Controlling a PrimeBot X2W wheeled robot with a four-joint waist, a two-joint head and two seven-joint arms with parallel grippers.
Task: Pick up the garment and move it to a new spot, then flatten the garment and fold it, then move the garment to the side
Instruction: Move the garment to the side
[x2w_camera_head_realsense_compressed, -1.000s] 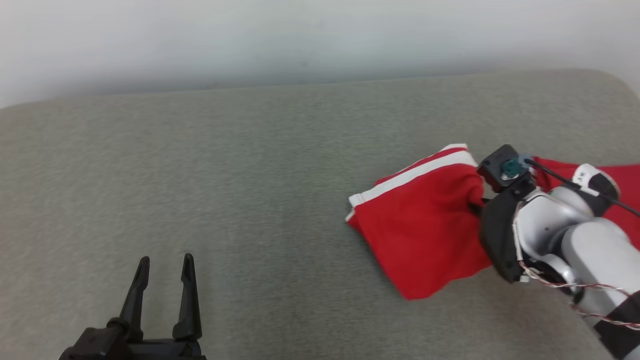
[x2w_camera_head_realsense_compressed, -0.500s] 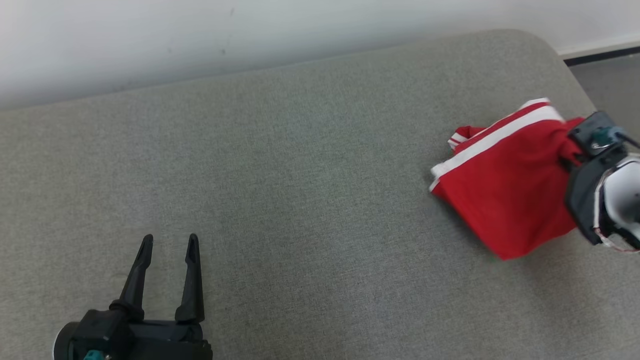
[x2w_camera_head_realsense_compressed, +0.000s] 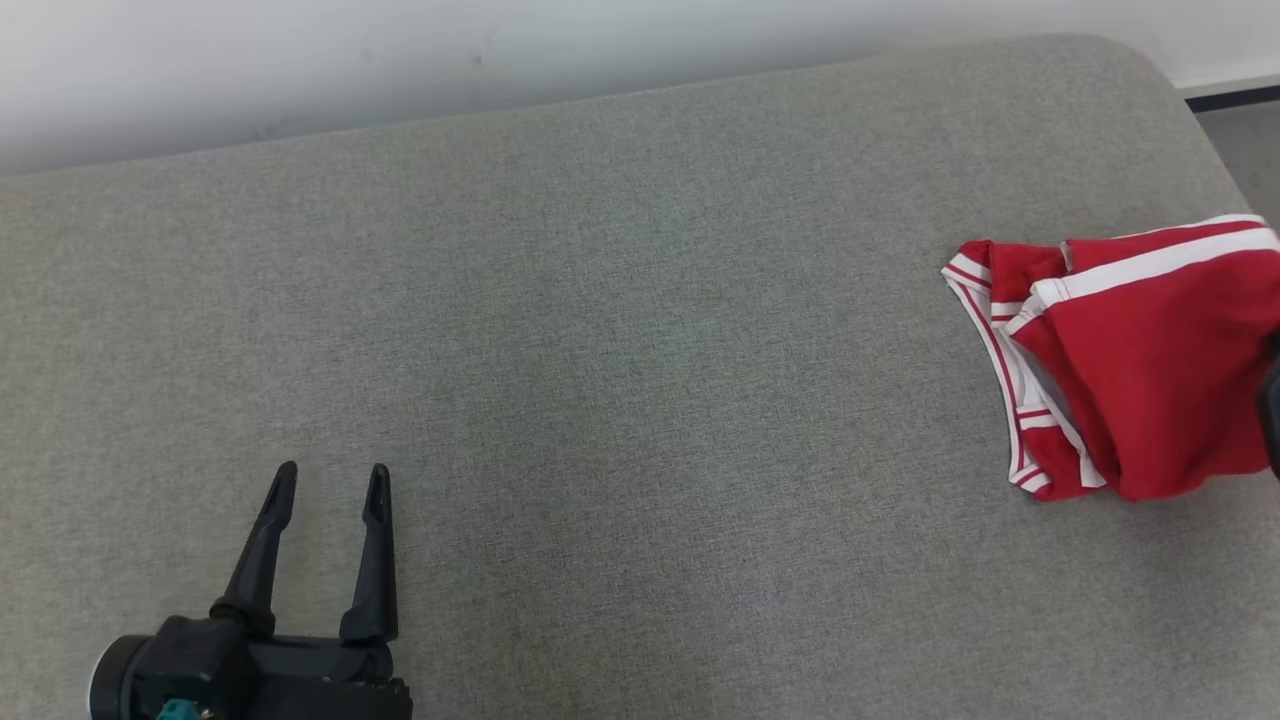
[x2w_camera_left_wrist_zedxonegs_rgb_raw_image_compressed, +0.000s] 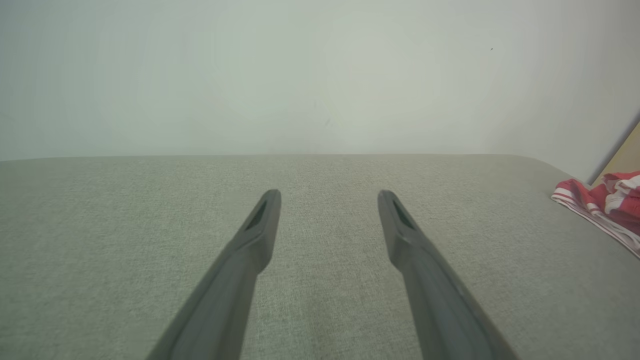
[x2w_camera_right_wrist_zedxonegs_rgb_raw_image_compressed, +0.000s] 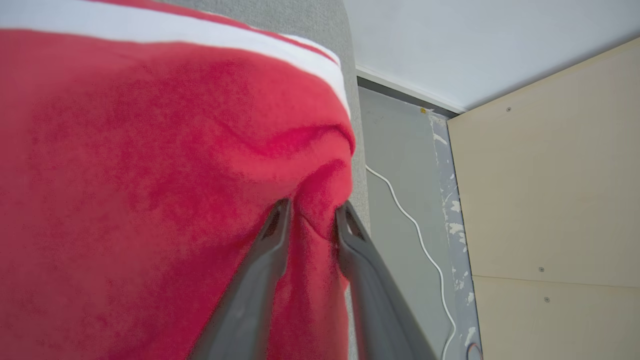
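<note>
Garment (x2w_camera_right_wrist_zedxonegs_rgb_raw_image_compressed: 150, 175) bunched between right pincer (x2w_camera_right_wrist_zedxonegs_rgb_raw_image_compressed: 312, 212) tips, left pincer (x2w_camera_left_wrist_zedxonegs_rgb_raw_image_compressed: 328, 196) spread

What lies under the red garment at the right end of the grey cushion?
Under the red garment, another red garment with white-striped hem sticks out leftward. Beneath lies the grey cushion. Anything the cloth covers is hidden.

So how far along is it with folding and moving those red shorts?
Nearly done. The red shorts lie folded at the right edge of the grey cushion, so folding and the sideways move look done. The right gripper pinches a fold; letting go remains. The left gripper is open, idle.
</note>
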